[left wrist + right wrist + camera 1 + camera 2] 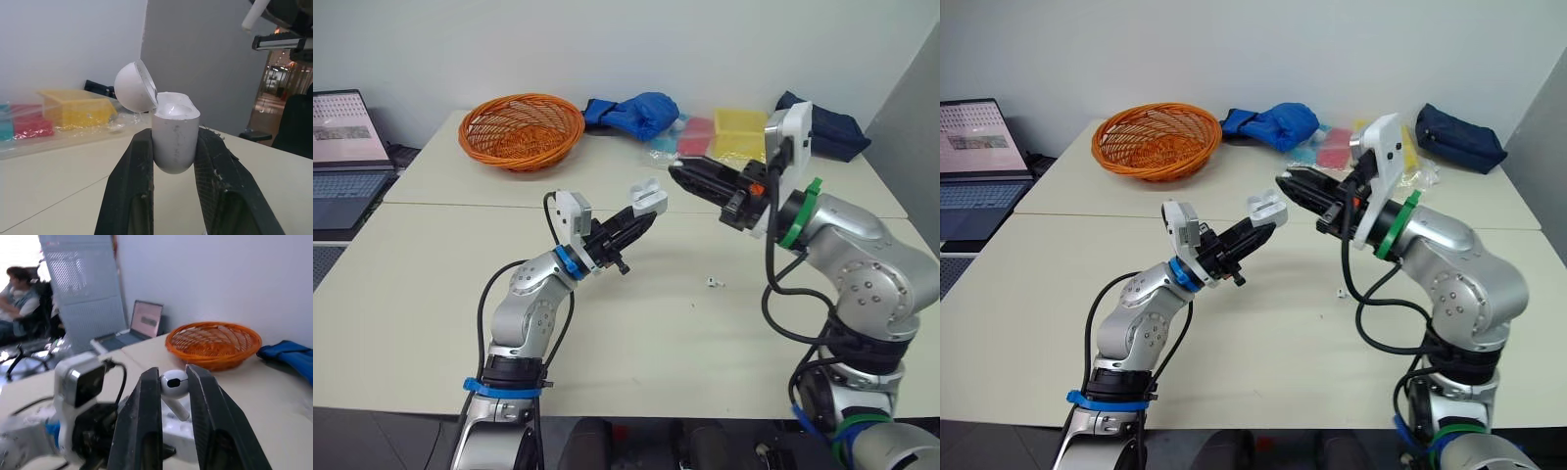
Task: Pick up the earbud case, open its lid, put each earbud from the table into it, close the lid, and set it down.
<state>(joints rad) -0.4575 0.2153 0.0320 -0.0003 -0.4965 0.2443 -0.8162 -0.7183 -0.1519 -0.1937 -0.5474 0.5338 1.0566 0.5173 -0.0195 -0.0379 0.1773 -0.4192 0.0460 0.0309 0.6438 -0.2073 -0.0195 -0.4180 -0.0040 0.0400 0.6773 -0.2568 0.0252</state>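
Above the table [431,294], the open case [175,132] was pinched in the left gripper's [646,213] jaws, an earbud [174,383] in the right gripper's [677,175]. A second earbud [713,283] was seen on the table.

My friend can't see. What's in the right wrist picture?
The right tool pinches a white earbud between its two black fingers, close to the earbud case. Behind it sit an orange basket and an open laptop.
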